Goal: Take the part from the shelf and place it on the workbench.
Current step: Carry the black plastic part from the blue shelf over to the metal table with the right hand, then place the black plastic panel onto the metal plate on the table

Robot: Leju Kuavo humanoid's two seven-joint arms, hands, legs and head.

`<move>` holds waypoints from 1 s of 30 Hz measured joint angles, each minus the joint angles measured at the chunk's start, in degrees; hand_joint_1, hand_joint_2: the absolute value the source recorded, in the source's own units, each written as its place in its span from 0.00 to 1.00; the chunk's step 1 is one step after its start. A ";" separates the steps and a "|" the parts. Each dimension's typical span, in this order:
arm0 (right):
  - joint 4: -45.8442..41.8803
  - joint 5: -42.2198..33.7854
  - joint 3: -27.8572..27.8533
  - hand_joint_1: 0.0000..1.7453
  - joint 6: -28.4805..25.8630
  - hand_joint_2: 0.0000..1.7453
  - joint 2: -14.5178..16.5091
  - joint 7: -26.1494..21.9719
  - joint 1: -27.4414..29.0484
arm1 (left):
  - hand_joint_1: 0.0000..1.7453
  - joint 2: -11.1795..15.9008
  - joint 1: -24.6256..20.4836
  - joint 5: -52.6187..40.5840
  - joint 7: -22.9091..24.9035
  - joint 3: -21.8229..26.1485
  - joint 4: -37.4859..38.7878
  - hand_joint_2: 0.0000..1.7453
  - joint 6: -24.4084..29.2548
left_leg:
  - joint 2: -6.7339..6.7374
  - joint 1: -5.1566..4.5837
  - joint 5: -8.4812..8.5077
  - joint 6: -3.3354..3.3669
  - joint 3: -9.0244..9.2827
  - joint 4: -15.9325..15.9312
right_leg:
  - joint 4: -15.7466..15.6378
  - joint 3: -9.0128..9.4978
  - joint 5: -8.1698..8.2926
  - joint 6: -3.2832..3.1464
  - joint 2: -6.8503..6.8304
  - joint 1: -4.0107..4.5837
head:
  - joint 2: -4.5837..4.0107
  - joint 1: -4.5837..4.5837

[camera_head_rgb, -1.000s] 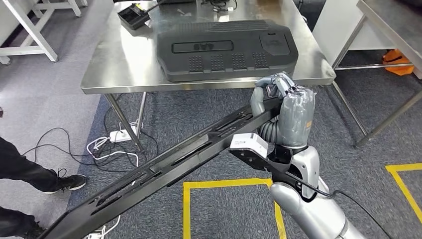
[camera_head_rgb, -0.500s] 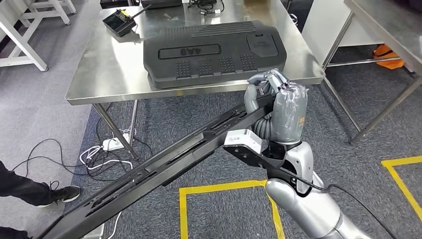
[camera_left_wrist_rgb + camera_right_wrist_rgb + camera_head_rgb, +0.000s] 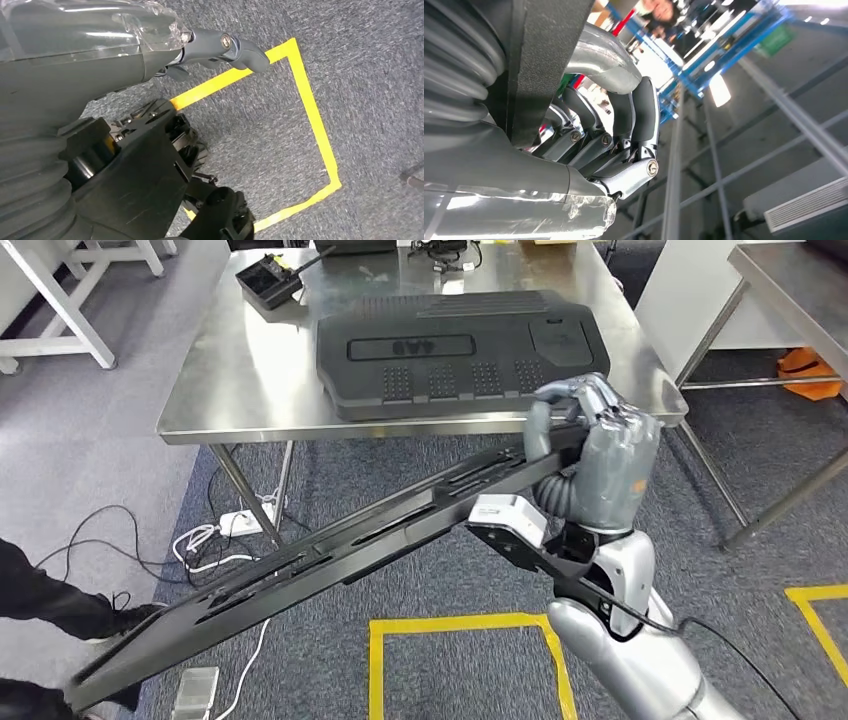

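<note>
A long black slotted part [image 3: 330,550] slants from low at the left up to my right hand [image 3: 592,455], which grips its upper end just in front of the steel workbench [image 3: 250,370]. In the right wrist view the dark fingers [image 3: 634,110] curl around the black part [image 3: 544,60]. My left hand [image 3: 100,45] hangs over the carpet, one finger [image 3: 235,47] stretched out, holding nothing.
A large black ribbed cover [image 3: 460,340] and a small black box [image 3: 272,280] lie on the workbench. Cables and a power strip [image 3: 235,525] lie under it. Yellow floor tape [image 3: 460,625] is below me. A person's shoe [image 3: 130,618] is at the left, another table [image 3: 790,290] at the right.
The view has swayed left and back. My right hand with the part is still just in front of the workbench's edge, and the part's low end has lifted a little.
</note>
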 joint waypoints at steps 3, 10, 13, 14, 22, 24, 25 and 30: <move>-0.05 1.66 -0.80 1.00 -0.02 1.00 -0.16 1.08 0.00 | 0.00 0.01 -0.35 -0.04 0.23 -0.08 0.00 1.00 0.00 | 0.02 -0.12 -0.42 -0.81 0.04 0.14 | -0.69 0.20 -0.45 -0.88 0.24 0.12 | 0.00 -0.30; -0.05 2.94 -1.79 1.00 0.87 1.00 -0.30 2.19 -0.23 | 0.00 0.07 -0.62 0.00 0.28 -0.19 -0.02 1.00 0.00 | 0.16 0.25 -5.77 -2.13 -8.11 15.84 | -1.11 1.81 -1.43 -2.38 0.00 -0.06 | 0.00 -2.01; -0.04 3.49 -1.85 1.00 1.96 1.00 -0.44 3.25 -1.06 | 0.00 0.14 -0.65 0.08 0.28 -0.36 -0.02 1.00 0.02 | 0.15 0.01 0.36 -1.27 -5.83 8.22 | -1.16 2.93 -2.16 -2.18 0.19 -0.01 | 0.00 -2.33; -0.04 3.68 -1.86 1.00 2.18 1.00 -0.49 3.55 -1.46 | 0.00 0.18 -0.67 0.13 0.28 -0.38 -0.03 1.00 0.02 | 0.14 -0.19 2.01 -0.88 -4.56 4.87 | -1.20 3.21 -2.38 -2.02 0.26 0.04 | 0.00 -2.40; -0.04 4.26 -2.01 1.00 2.58 1.00 -1.13 4.33 -2.57 | 0.00 0.37 -0.76 0.46 0.28 -0.48 -0.15 1.00 0.04 | 0.23 -0.18 2.57 0.96 -1.19 -1.64 | 4.11 1.11 -5.83 -0.07 0.17 0.05 | 0.00 -1.95; 0.00 4.26 -2.04 1.00 2.56 1.00 -1.30 4.50 -2.54 | 0.00 0.37 -0.72 0.48 0.28 -0.52 -0.22 1.00 0.04 | 0.26 -0.21 2.28 1.28 -0.93 -1.61 | 10.89 -2.92 -8.05 0.20 0.18 0.05 | 0.00 -1.55; 0.05 4.26 -2.05 1.00 2.53 1.00 -1.41 4.57 -2.48 | 0.00 0.37 -0.69 0.49 0.28 -0.55 -0.25 1.00 0.04 | 0.24 -0.21 2.06 1.31 -0.83 -1.50 | 12.57 -4.28 -7.83 0.33 0.17 0.01 | 0.00 -1.34; 0.22 4.28 -2.34 1.00 2.39 1.00 -1.74 4.73 -2.77 | 0.00 0.38 -0.71 0.51 0.31 -1.03 -0.35 1.00 0.03 | -0.01 -0.15 0.17 0.19 -0.51 0.22 | 1.02 -0.80 0.13 0.29 0.12 0.01 | 0.00 -0.12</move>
